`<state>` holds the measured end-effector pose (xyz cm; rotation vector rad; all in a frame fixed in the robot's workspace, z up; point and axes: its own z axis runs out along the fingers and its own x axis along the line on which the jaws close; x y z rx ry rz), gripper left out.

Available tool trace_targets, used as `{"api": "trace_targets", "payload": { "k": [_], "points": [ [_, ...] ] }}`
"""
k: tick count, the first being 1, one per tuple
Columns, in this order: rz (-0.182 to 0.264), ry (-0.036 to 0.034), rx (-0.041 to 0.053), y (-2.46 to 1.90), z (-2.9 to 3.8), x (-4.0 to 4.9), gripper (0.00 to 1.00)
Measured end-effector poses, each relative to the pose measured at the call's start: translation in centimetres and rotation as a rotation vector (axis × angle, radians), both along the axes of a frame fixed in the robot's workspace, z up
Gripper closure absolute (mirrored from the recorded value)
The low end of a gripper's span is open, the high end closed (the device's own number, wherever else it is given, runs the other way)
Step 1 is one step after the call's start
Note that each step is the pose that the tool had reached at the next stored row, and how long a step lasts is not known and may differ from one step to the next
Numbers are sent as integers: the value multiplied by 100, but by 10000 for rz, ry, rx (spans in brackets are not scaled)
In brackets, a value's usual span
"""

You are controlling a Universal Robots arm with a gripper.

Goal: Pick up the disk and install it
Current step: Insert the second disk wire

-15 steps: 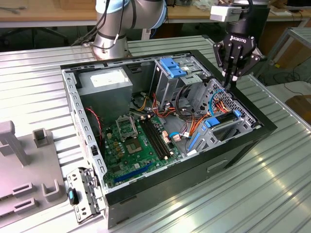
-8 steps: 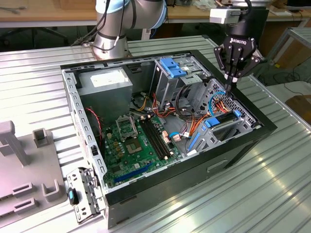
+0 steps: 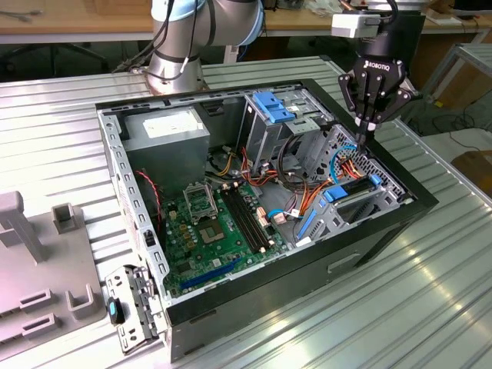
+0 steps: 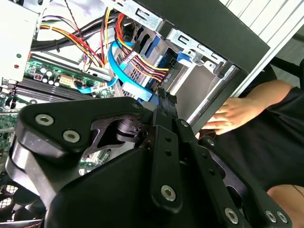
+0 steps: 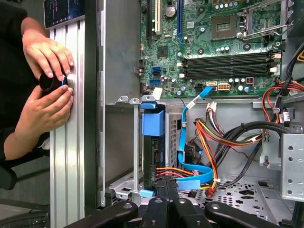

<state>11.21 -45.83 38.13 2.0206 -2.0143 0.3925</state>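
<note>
The pincer [image 3: 367, 131], fingers together, touches the cables [image 3: 350, 157] above the disk [image 3: 355, 194] (blue rails visible), which sits in the cage of the computer case [image 3: 369, 246].

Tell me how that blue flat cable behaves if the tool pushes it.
Probably floppy: the blue cable is thin, flat and hangs in a loose curve, so it should bend aside from the tool. Likely light, but it may spring back, since both ends look plugged in.
</note>
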Motion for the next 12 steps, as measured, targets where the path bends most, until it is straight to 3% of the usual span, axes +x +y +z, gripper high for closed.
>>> {"api": "trace_targets", "payload": {
  "k": [5, 10, 12],
  "points": [
    [0, 0, -1, 0, 0, 0, 89],
    [0, 0, 0, 0, -3, 0, 70],
    [0, 0, -2, 0, -4, 0, 70]
  ]
}}
